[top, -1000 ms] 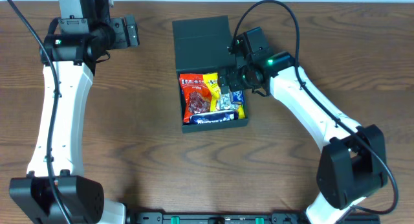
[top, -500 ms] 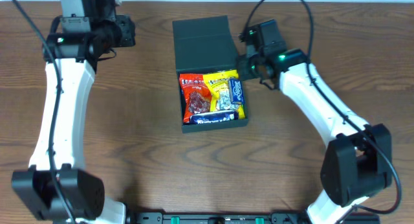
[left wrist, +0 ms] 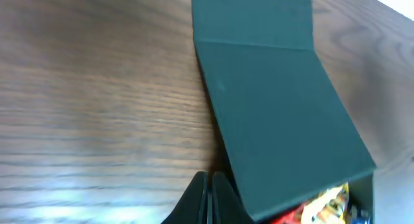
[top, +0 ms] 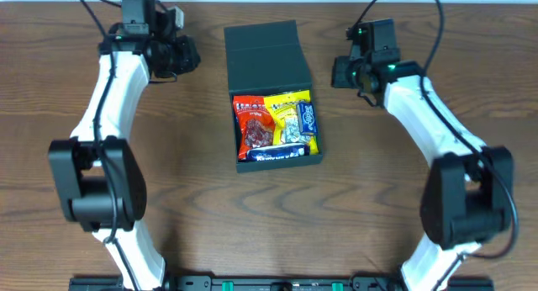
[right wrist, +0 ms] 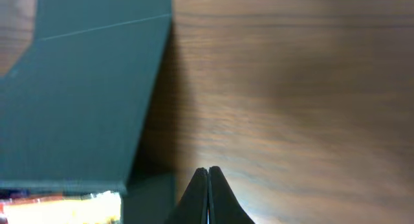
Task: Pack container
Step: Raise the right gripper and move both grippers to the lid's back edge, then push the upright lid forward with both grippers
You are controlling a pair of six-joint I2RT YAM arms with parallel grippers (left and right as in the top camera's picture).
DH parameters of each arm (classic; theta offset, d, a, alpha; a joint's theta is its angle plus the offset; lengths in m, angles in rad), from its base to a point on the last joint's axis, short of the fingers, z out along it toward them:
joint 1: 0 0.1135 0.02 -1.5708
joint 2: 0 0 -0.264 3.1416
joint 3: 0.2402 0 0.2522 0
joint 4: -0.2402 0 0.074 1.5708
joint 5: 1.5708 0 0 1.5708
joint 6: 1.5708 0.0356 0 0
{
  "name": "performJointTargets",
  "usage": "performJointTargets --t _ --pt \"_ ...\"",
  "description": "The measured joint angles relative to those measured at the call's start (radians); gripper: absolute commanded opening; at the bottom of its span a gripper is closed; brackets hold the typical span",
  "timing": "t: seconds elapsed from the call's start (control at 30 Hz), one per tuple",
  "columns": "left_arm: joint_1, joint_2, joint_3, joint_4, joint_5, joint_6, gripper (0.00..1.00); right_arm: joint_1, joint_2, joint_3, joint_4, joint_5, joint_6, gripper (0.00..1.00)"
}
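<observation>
One wood-grain table [top: 193, 198]; one open container [top: 264, 51]

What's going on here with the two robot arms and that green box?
A dark green container sits open on the wooden table, its lid flap folded back and colourful snack packets inside. Neither arm handles anything right now: the left gripper and the right gripper are both shut and empty, one on each side of the lid.
</observation>
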Motion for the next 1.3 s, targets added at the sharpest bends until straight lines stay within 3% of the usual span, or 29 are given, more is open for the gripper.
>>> performJointTargets --t 0.27,0.57,0.77,1.3 --pt "-0.012 0.183 0.000 0.076 0.107 -0.172 0.06 -0.051 0.164 0.019 0.168 -0.207 0.124 0.02" --pt "-0.030 0.263 0.000 0.147 0.192 -0.310 0.06 -0.078 0.388 0.307 0.050 -0.364 0.175 0.02" --pt "-0.048 0.264 0.000 0.182 0.218 -0.346 0.06 -0.077 0.455 0.409 0.050 -0.465 0.177 0.02" --pt "-0.055 0.264 0.000 0.256 0.290 -0.365 0.06 -0.068 0.467 0.417 0.065 -0.709 0.175 0.01"
